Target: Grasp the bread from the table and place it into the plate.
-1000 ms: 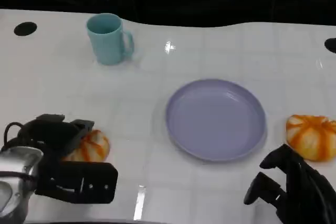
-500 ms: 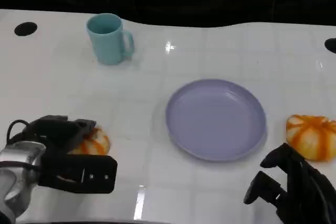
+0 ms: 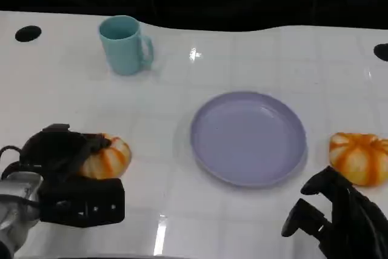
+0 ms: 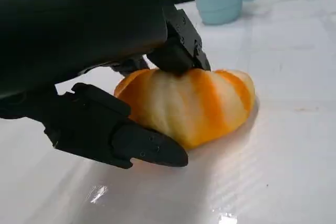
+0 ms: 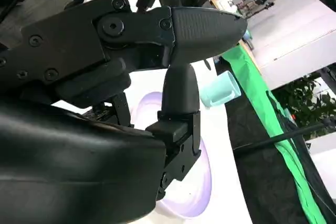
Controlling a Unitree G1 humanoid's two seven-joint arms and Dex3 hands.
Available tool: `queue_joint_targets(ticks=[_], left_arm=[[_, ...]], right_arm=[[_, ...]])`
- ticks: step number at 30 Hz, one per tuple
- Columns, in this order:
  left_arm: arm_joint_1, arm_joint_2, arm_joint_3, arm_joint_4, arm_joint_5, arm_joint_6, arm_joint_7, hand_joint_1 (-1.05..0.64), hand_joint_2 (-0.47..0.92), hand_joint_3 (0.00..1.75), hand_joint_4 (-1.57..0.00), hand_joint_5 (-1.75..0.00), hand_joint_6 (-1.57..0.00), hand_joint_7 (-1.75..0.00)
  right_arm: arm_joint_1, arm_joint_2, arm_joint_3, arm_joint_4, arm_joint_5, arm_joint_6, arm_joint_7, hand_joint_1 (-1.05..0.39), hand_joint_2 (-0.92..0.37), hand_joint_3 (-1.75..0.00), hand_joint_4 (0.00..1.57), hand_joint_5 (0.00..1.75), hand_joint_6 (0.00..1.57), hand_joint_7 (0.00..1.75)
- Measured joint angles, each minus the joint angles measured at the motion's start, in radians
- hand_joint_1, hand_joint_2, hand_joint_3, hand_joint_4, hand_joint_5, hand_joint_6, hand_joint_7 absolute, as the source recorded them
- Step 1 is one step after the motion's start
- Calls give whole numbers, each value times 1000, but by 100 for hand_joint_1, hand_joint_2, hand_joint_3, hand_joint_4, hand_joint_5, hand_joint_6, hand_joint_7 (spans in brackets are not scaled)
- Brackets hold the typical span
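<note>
An orange-and-cream striped bread (image 3: 109, 156) lies at the near left of the white table. My left hand (image 3: 60, 165) is closing on it from its left side. In the left wrist view a fingertip (image 4: 178, 51) presses on top of the bread (image 4: 197, 103) and the thumb (image 4: 131, 142) lies against its near side. The bread still touches the table. The lilac plate (image 3: 247, 137) stands in the middle with nothing on it. My right hand (image 3: 339, 219) hovers at the near right with its fingers apart, holding nothing.
A second striped bread (image 3: 360, 158) lies to the right of the plate, just beyond my right hand. A light blue mug (image 3: 124, 45) stands at the far left. Black round holes (image 3: 28, 33) mark the table's far corners. The right wrist view shows the plate (image 5: 197, 192) and mug (image 5: 220, 90).
My left hand has come down a little and is closing on the bread. The bread has shifted a little away from me and shows more fully. The right hand has not moved.
</note>
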Motion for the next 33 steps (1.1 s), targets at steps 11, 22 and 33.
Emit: queue_joint_targets(ticks=[11, 22, 33], left_arm=[[-11, -5, -19, 71, -1, -71, 101, -33, 92, 36, -79, -175, -55, -175], [5, -14, 15, 39, -45, -116, 204, -24, 92, 51, -81, -175, -61, -175], [13, -31, 58, -114, -123, -115, 138, -23, 77, 77, -82, -175, -63, -175]], right_arm=[[0, 0, 0, -1, 0, 1, -4, -48, -92, -49, 62, 175, 37, 175], [0, 0, -2, 0, 6, 11, -4, -47, -92, -49, 62, 175, 37, 175], [-7, -8, -23, 10, 21, 15, 3, -48, -92, -47, 64, 175, 40, 174]])
